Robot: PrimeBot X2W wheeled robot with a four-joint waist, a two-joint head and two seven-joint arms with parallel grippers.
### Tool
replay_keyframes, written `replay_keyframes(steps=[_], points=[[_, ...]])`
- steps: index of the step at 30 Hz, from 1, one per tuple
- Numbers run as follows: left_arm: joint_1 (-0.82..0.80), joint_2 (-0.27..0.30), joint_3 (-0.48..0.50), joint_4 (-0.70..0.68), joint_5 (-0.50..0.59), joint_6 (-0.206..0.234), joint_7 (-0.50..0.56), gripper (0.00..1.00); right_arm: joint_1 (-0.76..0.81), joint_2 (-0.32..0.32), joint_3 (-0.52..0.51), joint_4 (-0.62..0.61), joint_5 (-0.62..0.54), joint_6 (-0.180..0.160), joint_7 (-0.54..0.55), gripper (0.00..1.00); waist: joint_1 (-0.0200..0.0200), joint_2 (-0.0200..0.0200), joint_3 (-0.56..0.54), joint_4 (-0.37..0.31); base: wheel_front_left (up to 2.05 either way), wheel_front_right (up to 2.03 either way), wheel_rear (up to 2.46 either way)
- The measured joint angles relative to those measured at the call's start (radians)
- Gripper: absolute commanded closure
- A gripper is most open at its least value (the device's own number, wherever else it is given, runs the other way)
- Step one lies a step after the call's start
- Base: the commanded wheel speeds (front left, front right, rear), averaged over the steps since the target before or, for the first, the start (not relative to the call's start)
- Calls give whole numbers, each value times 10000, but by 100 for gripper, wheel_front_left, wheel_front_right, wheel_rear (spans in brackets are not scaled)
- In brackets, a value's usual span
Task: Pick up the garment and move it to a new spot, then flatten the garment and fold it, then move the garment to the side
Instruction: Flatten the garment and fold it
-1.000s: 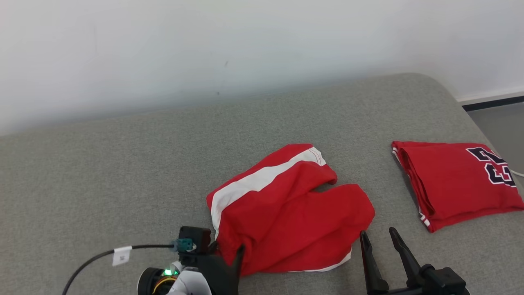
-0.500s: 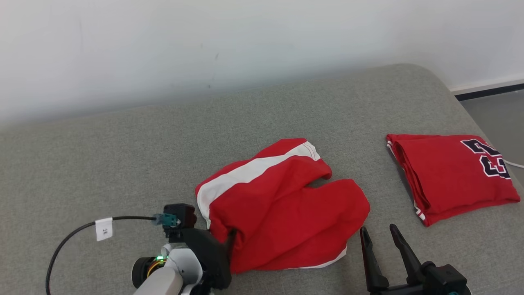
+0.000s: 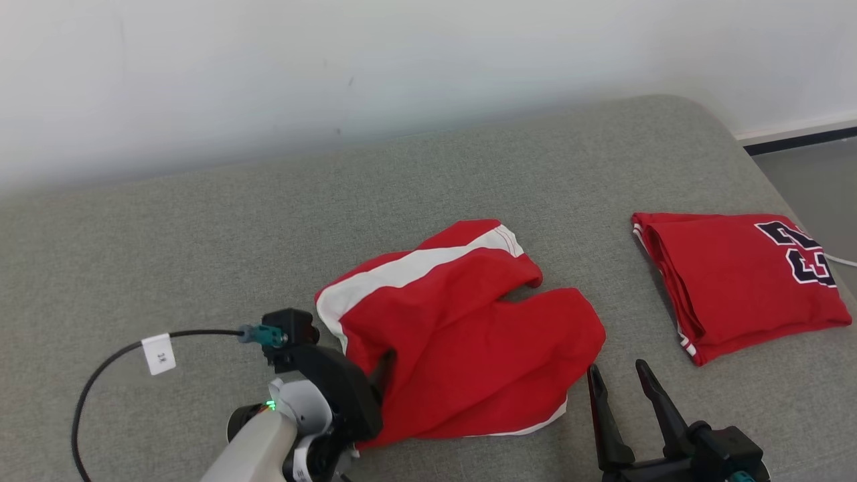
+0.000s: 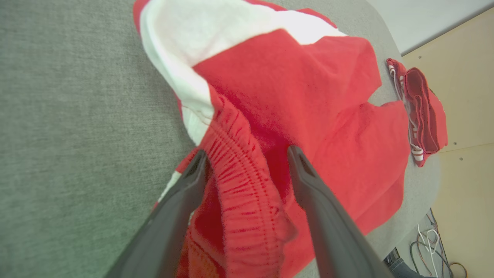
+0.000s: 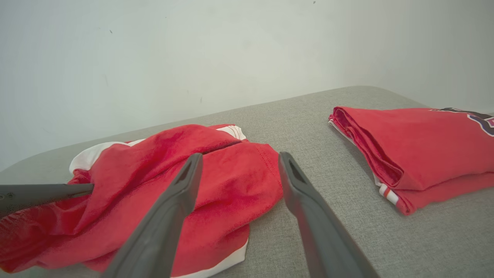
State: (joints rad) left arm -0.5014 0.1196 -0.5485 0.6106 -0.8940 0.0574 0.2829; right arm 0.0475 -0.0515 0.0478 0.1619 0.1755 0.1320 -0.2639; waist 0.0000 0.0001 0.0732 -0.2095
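Now, at the far left, the black cable with a white tag (image 3: 201, 331) curves across the grey fabric-covered surface (image 3: 201, 254) to the left wrist, and more of the pale forearm shows in the head view than a second ago. The whole head view has shifted, so everything sits a little higher and further left. Against the cloth, the left gripper (image 4: 247, 152) has edged slightly deeper into the near left corner of the red shorts with a white side stripe (image 3: 469, 348). Its fingers are spread astride the gathered elastic waistband, one on each side, not pinching it. The shorts lie crumpled in the middle of the surface, their outline much as before. Just beside their right hem, the right gripper (image 3: 617, 368) hovers with fingers spread and nothing between them, in much the same place relative to the cloth. Well apart at the right lies a folded red jersey with dark numerals (image 3: 736, 281).
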Motion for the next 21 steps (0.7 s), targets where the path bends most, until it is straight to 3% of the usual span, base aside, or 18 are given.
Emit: replay_keyframes(steps=[6, 7, 8, 16, 21], points=[[-358, -288, 763, 334, -1035, -293, -100, 0, -119, 2, 90, 15, 6, 0, 0, 0, 0, 0, 79, -78, 0, 0, 0], [-482, -362, 1001, 416, -1281, -399, -221, 55, -142, 2, 84, 13, 13, 0, 0, 0, 0, 0, 93, -127, 0, 0, 0], [-559, -368, 1074, 430, -1336, -403, -412, 100, -156, 2, 69, 12, 19, 0, 0, 0, 0, 0, 100, -148, 0, 0, 0], [-1499, 299, 520, 633, 619, -299, -2713, 100, -162, 0, 29, 36, 42, 0, 0, 0, 0, 0, 94, -183, 0, 0, 0], [-2847, 295, -157, 796, 1927, -408, -3992, 100, -253, 0, 209, 104, 61, 0, 0, 0, 0, 0, 11, -256, 0, 0, 0]])
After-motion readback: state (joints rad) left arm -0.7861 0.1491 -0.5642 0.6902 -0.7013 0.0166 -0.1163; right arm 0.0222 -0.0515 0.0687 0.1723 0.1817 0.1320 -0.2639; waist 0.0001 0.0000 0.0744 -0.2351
